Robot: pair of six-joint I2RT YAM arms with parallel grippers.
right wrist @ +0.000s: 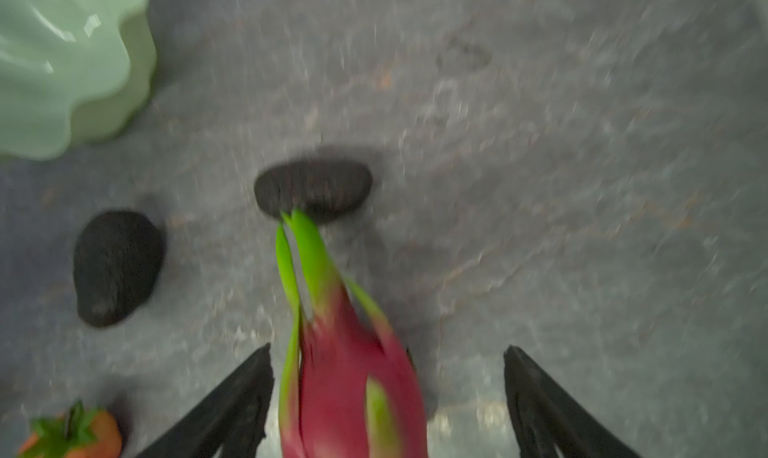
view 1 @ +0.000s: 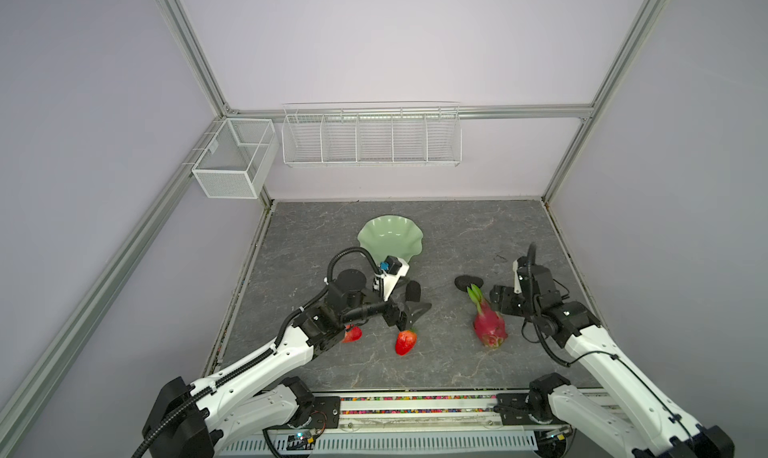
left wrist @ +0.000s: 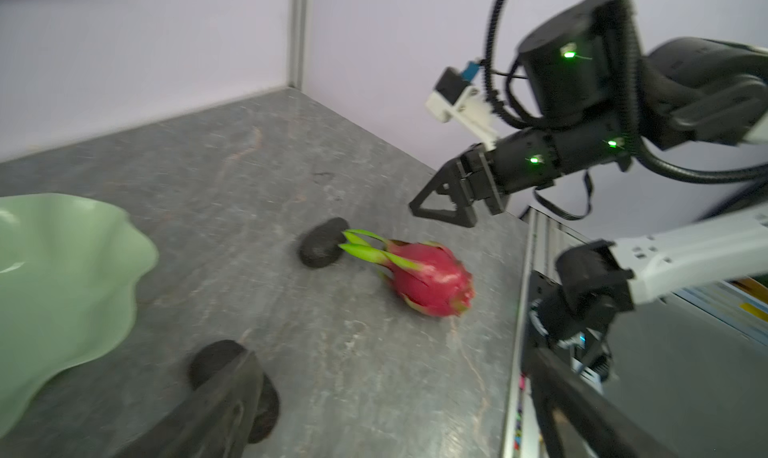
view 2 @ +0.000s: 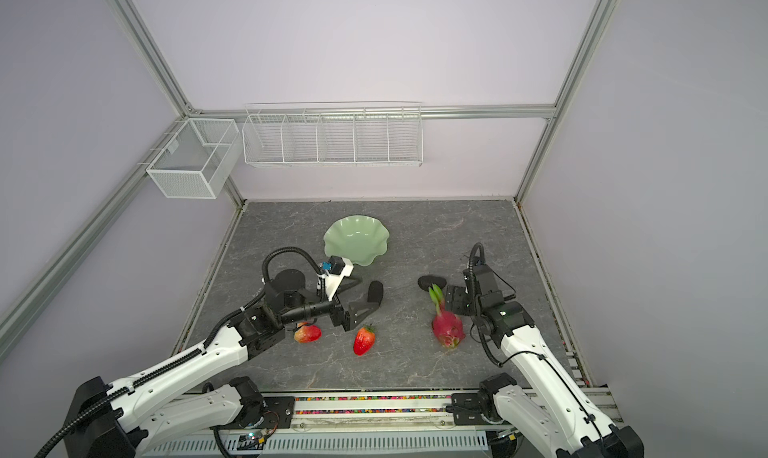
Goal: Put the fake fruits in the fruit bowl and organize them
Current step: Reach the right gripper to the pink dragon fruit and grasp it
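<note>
The pale green fruit bowl [view 1: 386, 236] [view 2: 353, 238] [left wrist: 62, 269] [right wrist: 70, 61] stands empty at the back centre. A magenta dragon fruit [view 1: 489, 327] [view 2: 446, 329] [left wrist: 430, 281] [right wrist: 353, 389] lies on the table, and my right gripper [view 1: 498, 300] [left wrist: 444, 202] [right wrist: 388, 393] is open with the fruit near its fingers, untouched. One black avocado [view 1: 467, 282] [left wrist: 322, 248] [right wrist: 311, 188] rests at its green tips. My left gripper [view 1: 409, 298] [left wrist: 386, 427] is open; one finger crosses the other avocado [view 1: 413, 290] [left wrist: 216, 360] [right wrist: 118, 267]. Two strawberries [view 1: 352, 334] [view 1: 406, 341] lie near the front left.
Two white wire baskets [view 1: 372, 138] [view 1: 235, 159] hang on the back wall and left frame. The grey marbled tabletop [view 1: 432, 228] is bounded by walls on three sides. A rail with coloured beads [view 1: 415, 410] runs along the front edge.
</note>
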